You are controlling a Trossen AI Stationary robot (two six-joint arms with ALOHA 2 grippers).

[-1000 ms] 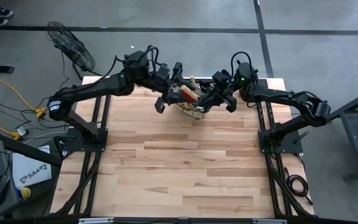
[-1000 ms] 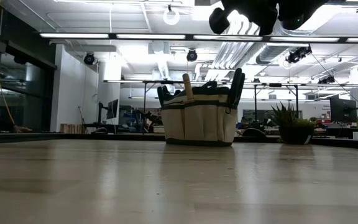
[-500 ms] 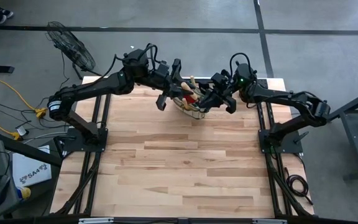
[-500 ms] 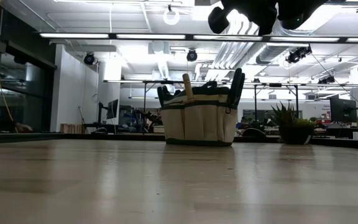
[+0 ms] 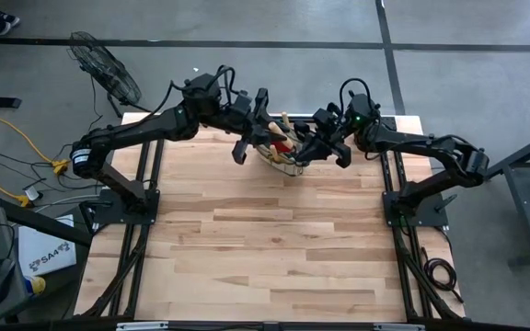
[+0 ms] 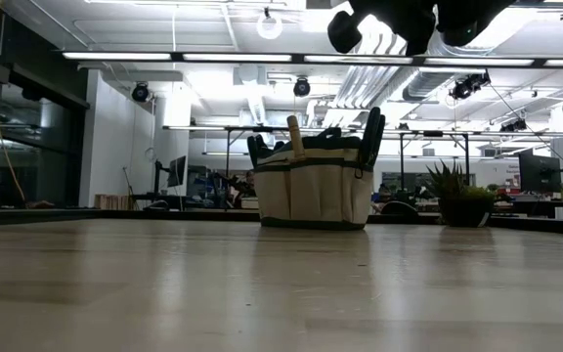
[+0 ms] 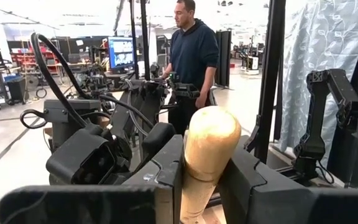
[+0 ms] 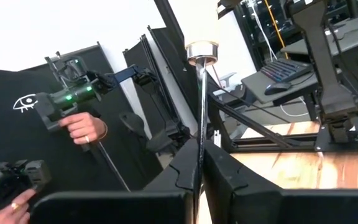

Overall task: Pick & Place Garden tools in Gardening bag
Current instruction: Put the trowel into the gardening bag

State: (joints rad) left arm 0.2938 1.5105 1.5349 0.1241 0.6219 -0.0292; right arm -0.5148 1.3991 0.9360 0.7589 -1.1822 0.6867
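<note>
Gardening bag [image 6: 314,186] upright at far edge of table [image 5: 274,248], mid-width; beige w/ dark green trim. Wooden handle [image 6: 295,135] sticking up from its top, dark pruner handles [image 6: 370,131] poking out at other end. In high view, something red [image 5: 282,142] inside bag mouth, betw. the two arms. Potted plant [image 6: 460,197] just beside bag in low view, apart from it. Nothing else lying on the bare boards nearer the camera.

Left gripper [image 5: 258,138] over bag on its left side, clamped on rounded wooden tool handle [image 7: 205,152]; fingers [image 7: 169,180] pressed against both sides of it. Which tool: can't tell, blade end hidden.

Right gripper [image 5: 316,145] over bag from right side, pinched tight on a thin metal rod or edge [image 8: 201,118] w/ a silver ferrule-like cap [image 8: 202,50] at far end. What it belongs to: can't tell.

Bkgd: person in dark top [image 7: 193,56] standing beyond left arm; another person's hand [image 8: 82,129] holding a device w/ green lights, seen past right arm. In low view both arms cut off at frame top, only dark bulk [image 6: 409,18] visible.
</note>
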